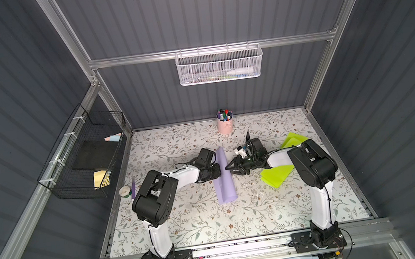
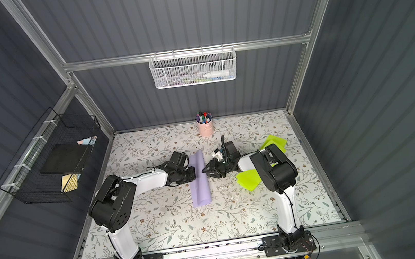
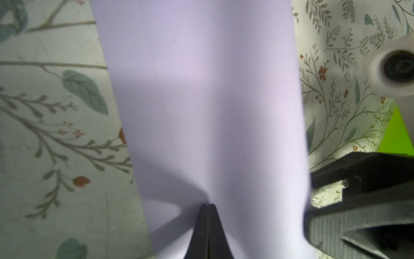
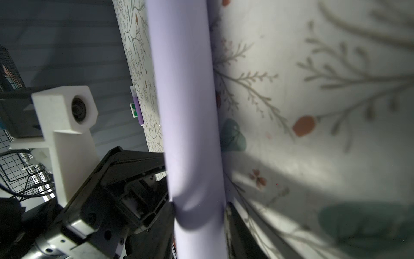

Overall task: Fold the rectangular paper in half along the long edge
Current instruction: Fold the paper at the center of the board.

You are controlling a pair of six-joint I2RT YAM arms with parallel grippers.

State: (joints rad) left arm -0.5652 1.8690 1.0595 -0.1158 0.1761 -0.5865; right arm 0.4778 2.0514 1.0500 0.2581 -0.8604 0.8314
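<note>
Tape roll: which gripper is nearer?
Left. The left gripper meets the purple paper on the side facing the tape roll; the right gripper is beyond the paper.

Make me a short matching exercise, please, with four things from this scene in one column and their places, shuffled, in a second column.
Things
1. lavender paper
2. pink cup
3. white mesh basket
4. black wire basket

Places
A. hangs high on the back wall
B. lies curled over in the middle of the table
C. hangs on the side wall
D. stands on the table by the back wall, holding markers

Pairs: 1-B; 2-D; 3-A; 4-C
</note>
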